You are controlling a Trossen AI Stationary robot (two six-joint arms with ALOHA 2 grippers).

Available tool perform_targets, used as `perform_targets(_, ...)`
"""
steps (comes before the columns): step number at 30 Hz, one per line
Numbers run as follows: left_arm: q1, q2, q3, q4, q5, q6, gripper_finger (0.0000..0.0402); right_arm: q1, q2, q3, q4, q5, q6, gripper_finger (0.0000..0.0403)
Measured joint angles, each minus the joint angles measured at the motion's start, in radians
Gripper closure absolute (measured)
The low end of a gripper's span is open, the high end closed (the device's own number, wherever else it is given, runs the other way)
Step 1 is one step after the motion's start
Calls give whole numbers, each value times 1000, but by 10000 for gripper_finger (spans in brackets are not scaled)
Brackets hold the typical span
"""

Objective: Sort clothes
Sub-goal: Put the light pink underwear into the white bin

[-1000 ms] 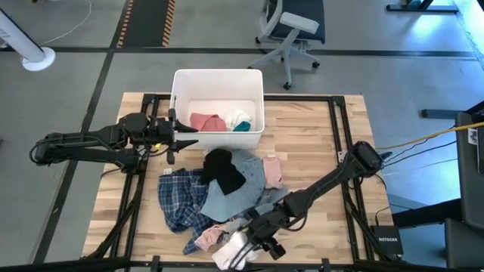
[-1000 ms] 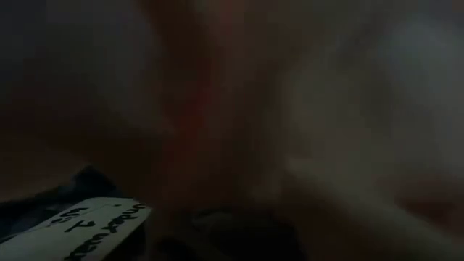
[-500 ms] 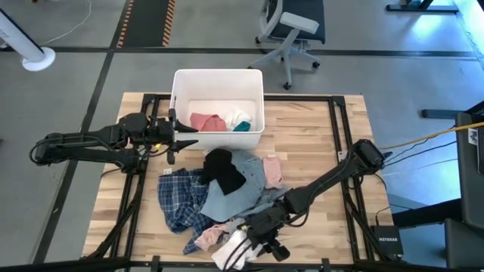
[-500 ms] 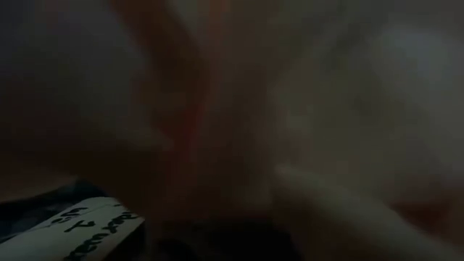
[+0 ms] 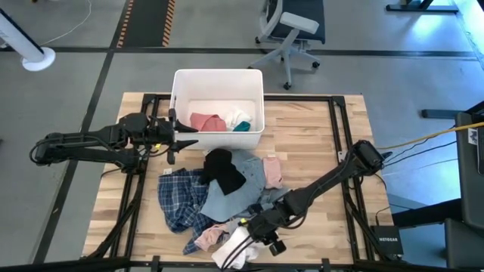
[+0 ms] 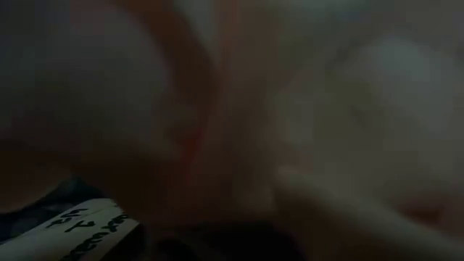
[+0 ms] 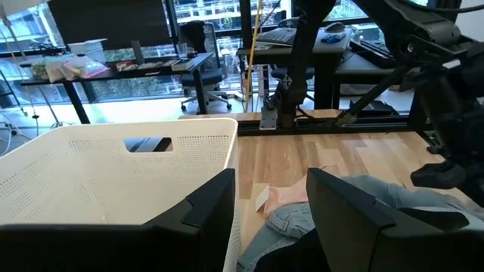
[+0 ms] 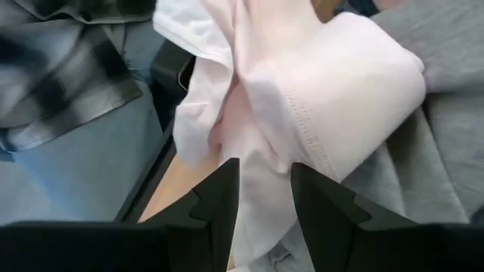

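A pile of clothes lies mid-table: a blue-white plaid shirt (image 5: 178, 198), a grey-blue piece (image 5: 238, 193), a black piece (image 5: 223, 170) on top and a pink piece (image 5: 272, 170). A pale pink-white piece (image 5: 231, 253) lies at the pile's near edge. My right gripper (image 5: 251, 234) is over it, part open. My left gripper (image 5: 193, 137) hangs open and empty beside the near-left corner of the white bin (image 5: 217, 74). The bin holds pink (image 5: 206, 121), white (image 5: 236, 115) and teal (image 5: 242, 127) pieces. My right gripper holds nothing between its two fingers (image 8: 215, 208). It comes slanting down from the table's right side. The pale pink-white piece lies slack on the table and on the grey cloth (image 8: 439, 151) beside it.
Cloth lies right against the low camera and blocks its view; only a white handwritten label (image 6: 72, 228) shows there. The bin's perforated wall (image 7: 113, 174) stands close to my left gripper (image 7: 271, 204). Bare wood (image 5: 318, 136) lies right of the pile.
My right gripper has shifted a little toward the far edge, into the pile's near side, and the pale piece under it has shifted with it. The cloth in front of the low camera has moved slightly.
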Motion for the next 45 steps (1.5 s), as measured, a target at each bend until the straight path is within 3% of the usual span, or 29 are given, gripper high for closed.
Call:
perform_targets(7,0,0,0,0,0,-2,242,0,-3,0,-48,-11,0,197)
perform_targets(11,0,0,0,0,0,-2,242,-15,-16,0,-52,-149,39,163)
perform_targets(14,1,0,0,0,0,-3,242,-15,-43,0,-52,-171,52,153)
perform_targets(23,1,0,0,0,0,-2,242,-7,-48,1,-85,2,-1,150)
perform_targets(30,1,0,0,0,0,1,242,2,-44,-25,29,17,-1,150)
perform_targets(45,2,0,0,0,0,1,242,-9,18,-26,48,34,-78,150)
